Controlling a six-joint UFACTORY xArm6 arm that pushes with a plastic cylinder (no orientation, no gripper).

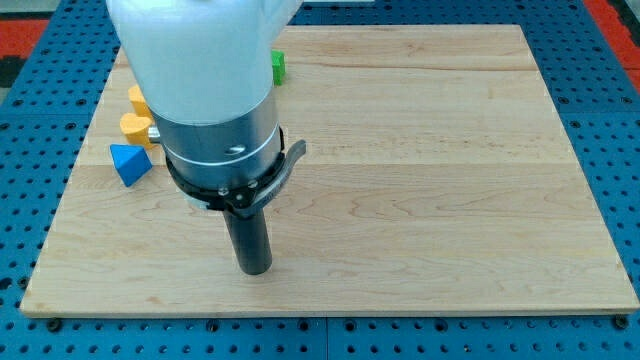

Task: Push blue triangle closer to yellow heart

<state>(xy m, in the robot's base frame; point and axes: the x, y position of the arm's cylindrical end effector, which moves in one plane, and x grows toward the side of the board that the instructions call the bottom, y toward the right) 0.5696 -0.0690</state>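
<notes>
Hand: none, only my tip on the desk, well right of blue triangle | triangle just below yellow heart | risk: arm body hides the blocks; an off-centre push skids it aside.

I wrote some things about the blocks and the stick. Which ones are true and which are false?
1. The blue triangle sits near the board's left edge. True.
2. My tip is touching the blue triangle. False: it rests on bare wood, off to the triangle's right and lower in the view.
3. The yellow heart lies just above the blue triangle in the view. True.
4. The green block is at the view's bottom. False: it peeks out beside the arm near the board's top edge.
5. A red block sits in the middle of the wooden board. False: no red block shows.
</notes>
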